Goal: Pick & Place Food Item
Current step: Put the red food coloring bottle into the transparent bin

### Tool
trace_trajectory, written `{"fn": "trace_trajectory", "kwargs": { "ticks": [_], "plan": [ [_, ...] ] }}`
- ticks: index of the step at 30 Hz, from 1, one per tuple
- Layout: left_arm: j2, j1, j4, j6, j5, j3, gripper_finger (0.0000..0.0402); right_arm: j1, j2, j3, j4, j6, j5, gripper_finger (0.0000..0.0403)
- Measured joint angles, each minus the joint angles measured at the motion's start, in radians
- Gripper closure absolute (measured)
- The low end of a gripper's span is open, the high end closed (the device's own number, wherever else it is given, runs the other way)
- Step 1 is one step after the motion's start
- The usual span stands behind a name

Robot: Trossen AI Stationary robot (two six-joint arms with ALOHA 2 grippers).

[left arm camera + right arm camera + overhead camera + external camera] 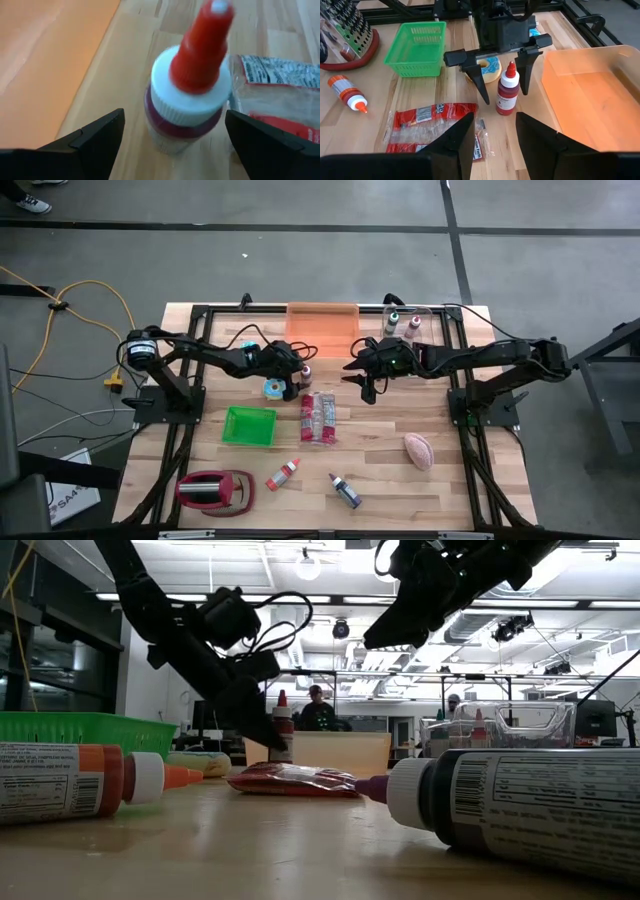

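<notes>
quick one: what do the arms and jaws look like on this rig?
Both arms are black jointed links with loose black cables looped at the wrists. The left gripper has two slim black tapered fingers under a boxy black body. The right gripper looks the same, with a small green light behind it.

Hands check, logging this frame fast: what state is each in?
Left hand: open around the red-capped bottle, not gripping.
Right hand: part open, empty, raised above the table.
</notes>
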Motion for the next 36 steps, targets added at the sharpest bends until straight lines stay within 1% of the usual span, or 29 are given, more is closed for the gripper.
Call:
{"fn": "trace_trajectory", "kwargs": {
  "ticks": [7, 13, 16, 25, 36],
  "plan": [
    [0.001, -0.005, 0.004, -0.002, -0.003, 0.0, 0.0067, 0.0, 0.0, 0.0, 0.0, 0.0, 0.0, 0.027],
    [0.036, -0.012, 0.021, -0.015, -0.01, 0.002, 0.0068, 0.0, 0.0, 0.0, -0.001, 0.001, 0.0, 0.027],
    [0.054, -0.017, 0.039, -0.017, -0.014, 0.001, 0.0075, 0.0, 0.0, 0.0, -0.001, 0.0, 0.0, 0.027],
    [0.069, -0.025, 0.057, -0.017, -0.034, 0.0, 0.0122, 0.0, 0.0, 0.0, -0.001, 0.001, 0.0, 0.027],
    [0.069, -0.026, 0.06, -0.005, -0.033, 0.0, 0.0195, 0.0, 0.0, 0.0, 0.0, 0.001, 0.0, 0.027]
  ]
}}
